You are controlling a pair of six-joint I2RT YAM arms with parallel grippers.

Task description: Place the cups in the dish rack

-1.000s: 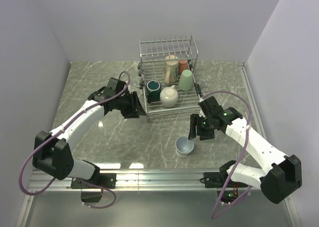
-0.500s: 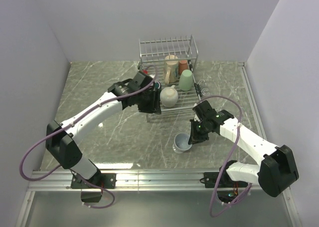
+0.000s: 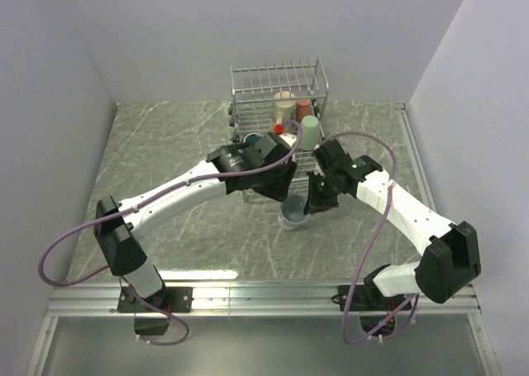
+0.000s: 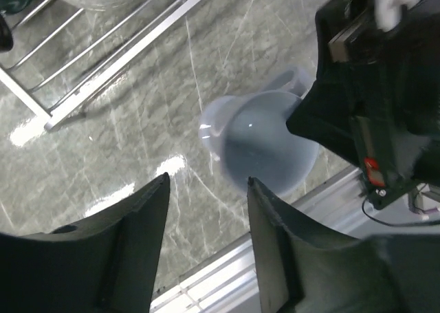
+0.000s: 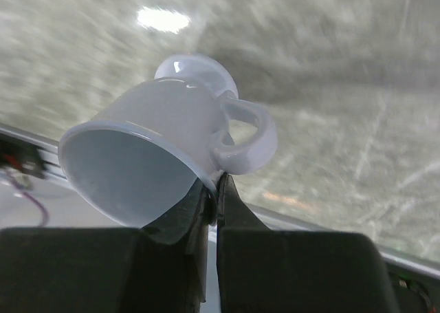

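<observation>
The pale blue-white cup (image 3: 293, 215) hangs tilted just above the table, in front of the dish rack (image 3: 273, 68). My right gripper (image 3: 308, 202) is shut on it. In the right wrist view the right gripper (image 5: 214, 182) pinches the rim of the cup (image 5: 158, 148) beside its handle. My left gripper (image 3: 277, 186) stands open right next to it, and in the left wrist view the left gripper (image 4: 207, 180) holds nothing, with the cup (image 4: 265, 148) just past its fingertips. In the rack stand the tall cream (image 3: 283, 107), reddish-brown (image 3: 304, 109), light green (image 3: 309, 132) and dark teal (image 3: 252, 138) cups. The left arm hides the beige one from above.
The rack's front rail (image 4: 130, 55) runs diagonally across the left wrist view. The two arms nearly meet in front of the rack. White walls close the table at the back and both sides, and a metal rail (image 3: 264, 292) runs along the near edge.
My right gripper shut on the pale cup's rim and carried it up and left toward the rack. My left arm swung right from the rack's left side to its front, beside the cup.
</observation>
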